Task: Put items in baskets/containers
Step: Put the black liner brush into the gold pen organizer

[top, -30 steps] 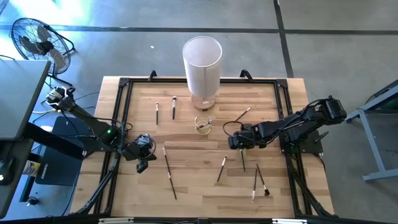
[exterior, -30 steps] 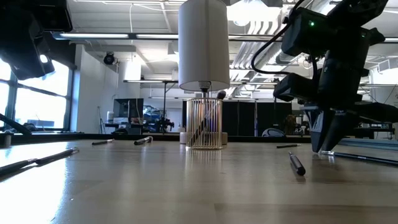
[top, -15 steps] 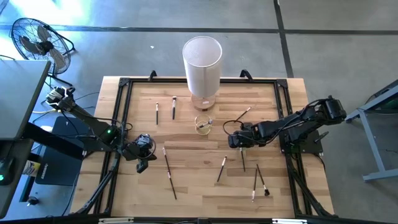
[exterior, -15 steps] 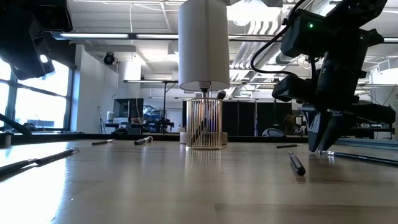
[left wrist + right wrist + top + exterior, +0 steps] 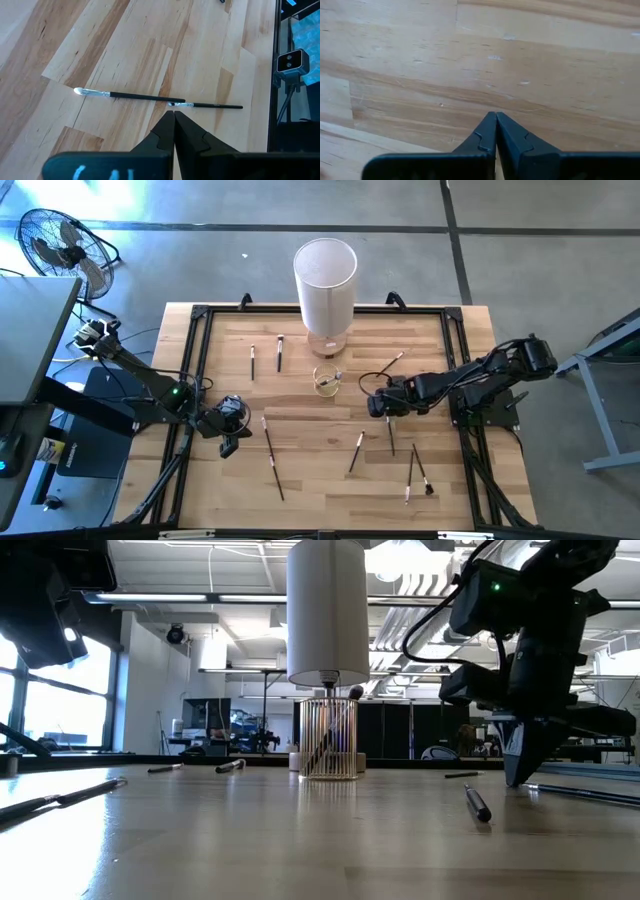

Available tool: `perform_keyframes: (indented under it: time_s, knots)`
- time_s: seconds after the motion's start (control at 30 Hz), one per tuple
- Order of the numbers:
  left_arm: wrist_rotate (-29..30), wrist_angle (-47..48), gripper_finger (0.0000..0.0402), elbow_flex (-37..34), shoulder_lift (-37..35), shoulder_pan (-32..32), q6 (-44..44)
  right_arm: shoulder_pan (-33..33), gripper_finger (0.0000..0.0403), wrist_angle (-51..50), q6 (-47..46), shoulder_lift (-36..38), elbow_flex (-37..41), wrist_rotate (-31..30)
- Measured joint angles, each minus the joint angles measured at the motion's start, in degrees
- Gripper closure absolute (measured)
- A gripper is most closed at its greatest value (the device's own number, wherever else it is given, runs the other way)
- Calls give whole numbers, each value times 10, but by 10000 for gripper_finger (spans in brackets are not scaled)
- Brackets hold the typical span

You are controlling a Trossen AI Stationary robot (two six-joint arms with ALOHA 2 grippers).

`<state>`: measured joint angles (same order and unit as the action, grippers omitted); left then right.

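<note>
Brushes lie flat on the wooden table (image 5: 300, 430), one stands in the gold wire cup (image 5: 326, 381).

Near the front edge, loose makeup brushes (image 5: 272, 457) mostly point front to back. The left gripper (image 5: 229, 442) and the right gripper (image 5: 377, 406) both have fingers pressed together, holding nothing. Farther back, the cup sits mid-table, its brush leaning. Behind it stands the tall white cylinder (image 5: 325, 285).

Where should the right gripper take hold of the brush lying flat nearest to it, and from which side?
Judging by its pose, grip the brush at mid-handle, coming straight down from above with the right gripper, fingers across its thin, flat-lying shaft.
</note>
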<state>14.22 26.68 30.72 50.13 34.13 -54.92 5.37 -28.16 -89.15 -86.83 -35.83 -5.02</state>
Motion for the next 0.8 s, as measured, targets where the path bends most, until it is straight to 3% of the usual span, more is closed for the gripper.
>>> perform_keyframes:
  time_s: [0.3, 0.37, 0.63, 0.8]
  knots:
    - [0, 0, 401, 0, 0, 0, 5, 3, 402, 14, 52, 9, -15, -39]
    - [0, -1, 401, 0, 0, 0, 4, 3, 402, 13, 79, 20, -23, -75]
    - [9, -30, 401, 0, 0, 0, -27, 4, 403, 24, 196, 129, -37, -186]
    - [49, -70, 401, 0, 0, 0, -37, 4, 403, 95, 341, 204, -37, -242]
